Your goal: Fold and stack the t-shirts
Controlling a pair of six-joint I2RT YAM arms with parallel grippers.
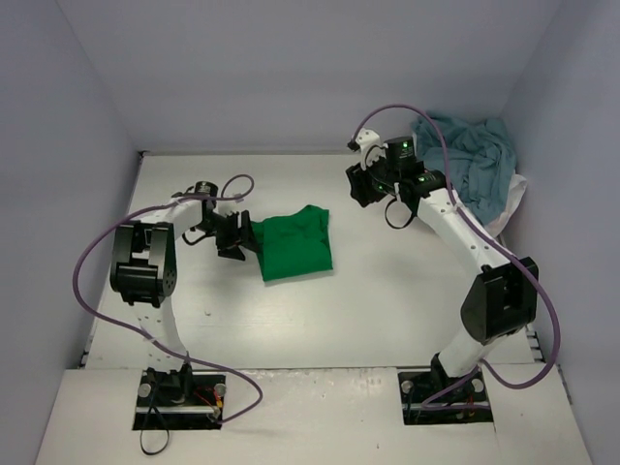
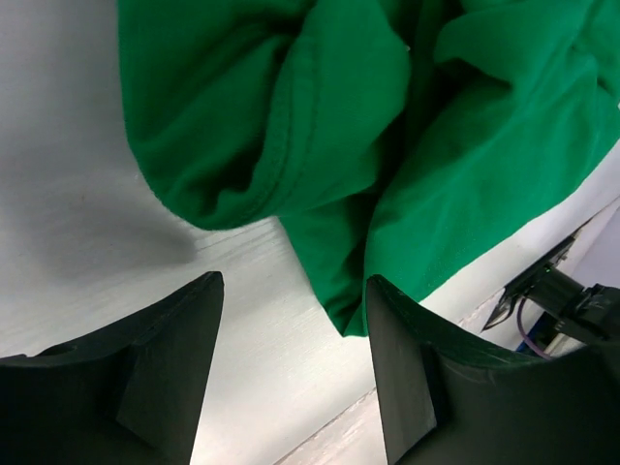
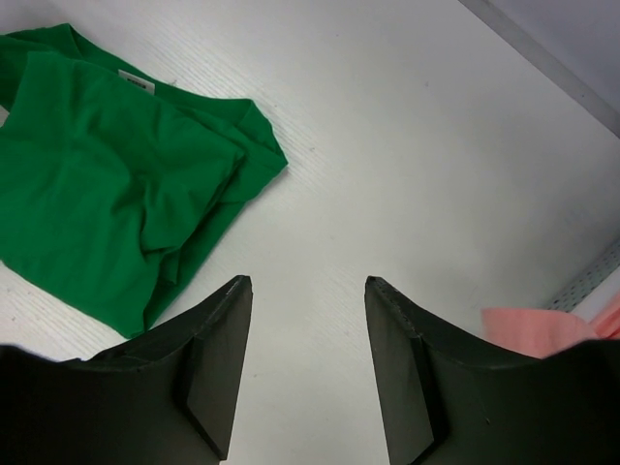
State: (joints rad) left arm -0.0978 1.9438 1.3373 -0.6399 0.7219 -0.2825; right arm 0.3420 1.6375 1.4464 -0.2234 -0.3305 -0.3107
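The green shirt (image 1: 295, 244) looks light and limp; pinch a hem corner. Beside it the left pincer (image 2: 293, 291) gapes empty, as does the right pincer (image 3: 305, 291).

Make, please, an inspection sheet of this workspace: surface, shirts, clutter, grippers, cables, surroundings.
Surface: white table, matt, no stains seen.
Job's things: green t-shirt mid-table, partly folded and rumpled; teal t-shirts heaped at the far right corner; pink cloth just showing at the edge of the right wrist view.
Clutter: white thing under the teal heap, kind unclear.
Grippers: left gripper open at the green t-shirt's edge; right gripper open, empty, over bare table.
Cables: purple cable looping along each arm, none lying on cloth.
Surroundings: plain pale walls on three sides.
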